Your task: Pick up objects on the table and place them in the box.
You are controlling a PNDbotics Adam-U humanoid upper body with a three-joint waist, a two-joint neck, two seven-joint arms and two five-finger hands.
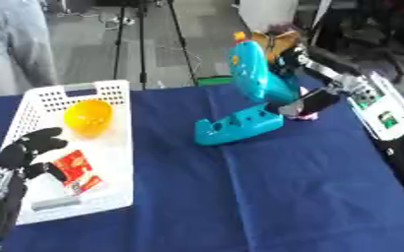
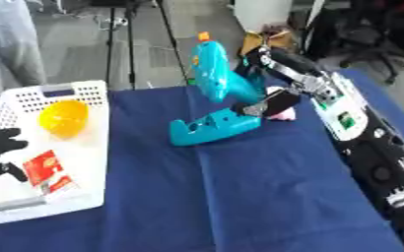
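Right hand (image 1: 302, 78) grips teal toy (image 1: 255, 81) — lifted off table.

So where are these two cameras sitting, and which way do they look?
Left eye view: in the robot's head, looking down at the blue table; left robot hand by the white basket.
Right eye view: beside it, same downward look; right robot hand on the teal toy.
Both share basket, toy and table.

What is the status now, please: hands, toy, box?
Right hand shut on teal toy, toy tilted, base on table. Left hand open, over box near edge. Box holds yellow bowl, red packet. Path to box clear.
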